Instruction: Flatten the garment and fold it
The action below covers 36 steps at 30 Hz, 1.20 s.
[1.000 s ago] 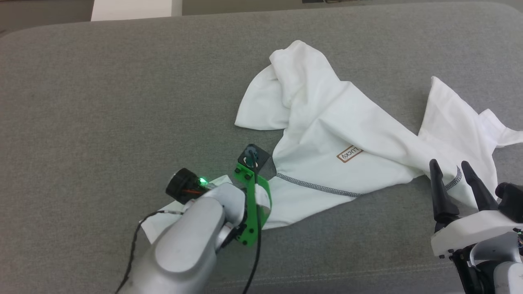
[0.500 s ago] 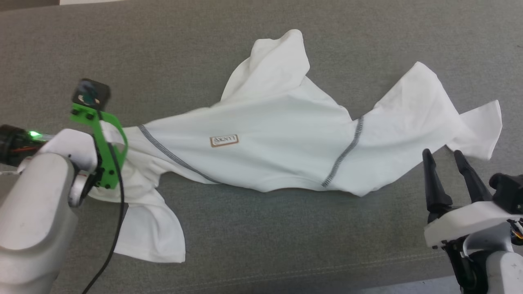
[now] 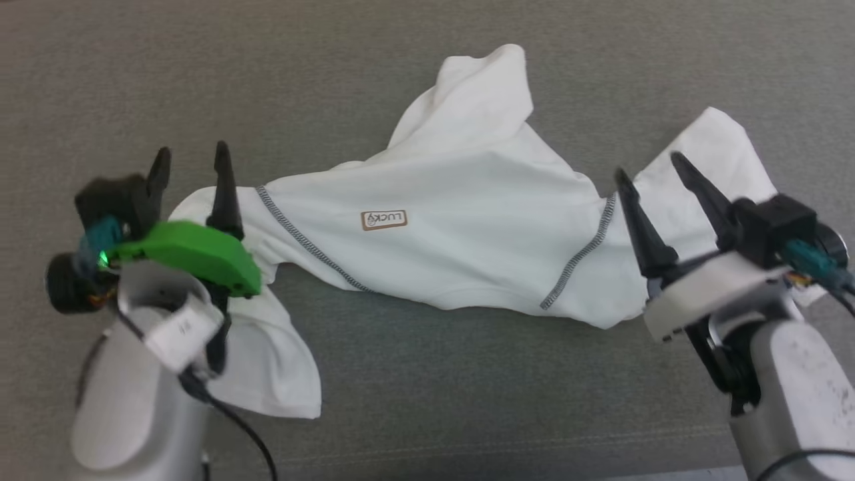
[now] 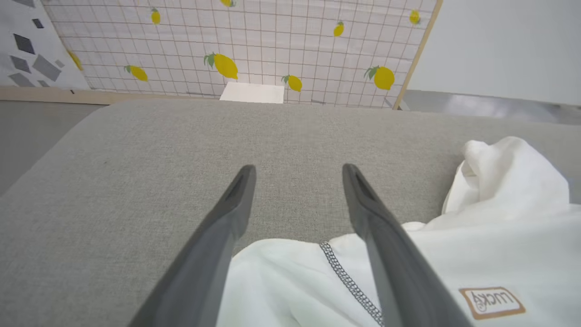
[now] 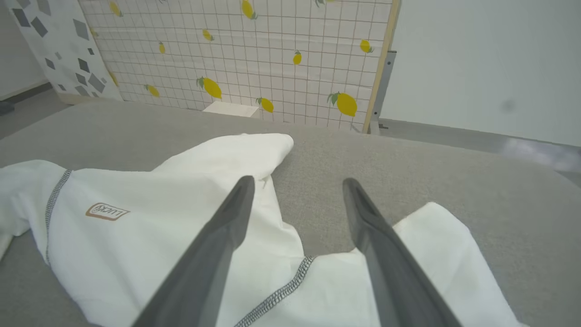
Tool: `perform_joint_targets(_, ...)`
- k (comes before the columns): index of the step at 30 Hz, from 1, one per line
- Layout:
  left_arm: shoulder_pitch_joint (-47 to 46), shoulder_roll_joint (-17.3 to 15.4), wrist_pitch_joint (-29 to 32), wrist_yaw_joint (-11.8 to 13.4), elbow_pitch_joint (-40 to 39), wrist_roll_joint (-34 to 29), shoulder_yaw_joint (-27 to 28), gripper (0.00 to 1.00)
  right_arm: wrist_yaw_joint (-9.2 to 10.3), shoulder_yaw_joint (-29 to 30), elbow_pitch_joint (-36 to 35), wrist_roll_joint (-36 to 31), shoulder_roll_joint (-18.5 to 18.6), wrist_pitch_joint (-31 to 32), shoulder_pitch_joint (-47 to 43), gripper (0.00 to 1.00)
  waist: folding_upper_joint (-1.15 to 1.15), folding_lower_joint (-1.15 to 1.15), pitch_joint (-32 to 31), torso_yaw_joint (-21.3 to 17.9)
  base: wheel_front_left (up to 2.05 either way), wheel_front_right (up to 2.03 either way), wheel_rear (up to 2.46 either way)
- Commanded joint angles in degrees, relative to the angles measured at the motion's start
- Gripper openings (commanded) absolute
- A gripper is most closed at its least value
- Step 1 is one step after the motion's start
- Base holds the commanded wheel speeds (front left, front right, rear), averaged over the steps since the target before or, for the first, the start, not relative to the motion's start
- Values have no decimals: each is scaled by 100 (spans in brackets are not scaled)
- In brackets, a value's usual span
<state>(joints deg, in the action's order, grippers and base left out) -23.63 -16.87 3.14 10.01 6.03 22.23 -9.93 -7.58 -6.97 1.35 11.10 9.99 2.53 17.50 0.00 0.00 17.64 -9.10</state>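
Change: left gripper (image 3: 192, 150) has released the garment (image 3: 467, 220), fingers now apart over its left end | right gripper (image 3: 649, 166) has come over the right end, fingers apart, holding nothing | garment lies stretched long across the middle of the grey surface (image 3: 427, 401), far part still bunched | you still need flattening before any fold.

I count one thin white cloth shirt (image 3: 467, 247), one small tan label (image 3: 384, 220) on it, one flat white box (image 4: 252, 92), and two dark-fingered grippers: left gripper (image 3: 192, 149), right gripper (image 3: 648, 164).
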Motion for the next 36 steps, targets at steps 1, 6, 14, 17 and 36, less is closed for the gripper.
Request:
perform_joint_targets(1, 183, 169, -477, 27, -40, 34, 37, 100, 9, -155, 129, 33, 133, 80, 275, 100, 0, 0, 22, 255, 0, 0, 0)
perform_joint_targets(6, 485, 789, -1706, -57, -11, -47, -123, 100, 9, -690, 808, 369, 495, 651, 1223, 100, 0, 0, 152, 714, 0, 0, 0)
perform_joint_targets(14, 384, 1326, -1811, -267, -568, -551, -165, 100, 9, -1246, 2124, 748, 802, 1858, 2638, 100, 0, 0, 667, 1400, 0, 0, 0)
perform_joint_targets(17, 348, 1381, -1812, -290, -704, -611, -168, 100, 9, -1506, 2589, 832, 943, 2472, 2967, 100, 0, 0, 850, 1609, 0, 0, 0)
perform_joint_targets(36, 264, 1399, -1813, 108, -1088, -198, -743, 100, 9, -1842, 2766, 347, 2249, 3038, 5000, 0, 0, 0, 1506, 2267, 0, 0, 0)
